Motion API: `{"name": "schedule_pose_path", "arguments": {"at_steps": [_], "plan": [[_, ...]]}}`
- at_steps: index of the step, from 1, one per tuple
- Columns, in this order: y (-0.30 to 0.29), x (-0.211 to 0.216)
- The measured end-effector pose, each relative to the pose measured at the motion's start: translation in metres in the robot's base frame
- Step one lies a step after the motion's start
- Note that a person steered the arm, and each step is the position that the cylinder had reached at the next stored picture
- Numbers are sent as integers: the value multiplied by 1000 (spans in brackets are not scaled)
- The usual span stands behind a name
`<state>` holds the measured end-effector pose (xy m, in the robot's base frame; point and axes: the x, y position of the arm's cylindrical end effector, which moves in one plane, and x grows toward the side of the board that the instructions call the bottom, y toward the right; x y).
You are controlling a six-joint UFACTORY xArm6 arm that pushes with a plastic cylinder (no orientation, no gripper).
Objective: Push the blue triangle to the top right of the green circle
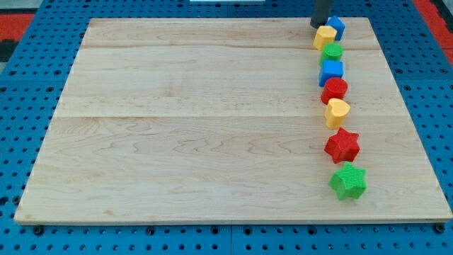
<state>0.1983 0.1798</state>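
While my tip [316, 25] sits at the 12 o'clock edge of the pale wooden board [198, 120], it is just at 9 o'clock of the blue triangle block [337, 27] and right above the yellow block [325, 37]; contact, can't tell. No gripper on this rig, just a dark rod, holding nothing. Blocks run in a column down the view's right side. Blue triangle is topmost, touching the yellow block at its 7 o'clock. Green circle block [332, 52] sits at 6 o'clock of the triangle. Below it in order: blue cube [330, 71], red rounded block [335, 90], yellow heart-like block [337, 112], red star [342, 145], green star [348, 180]. Board rests on a blue perforated table [28, 85].
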Motion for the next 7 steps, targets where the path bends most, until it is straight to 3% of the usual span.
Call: {"name": "schedule_pose_path", "arguments": {"at_steps": [1,2,3,5,6,7], "plan": [[17,-6],[32,14],[26,48],[-41,138],[-30,116],[-37,127]]}}
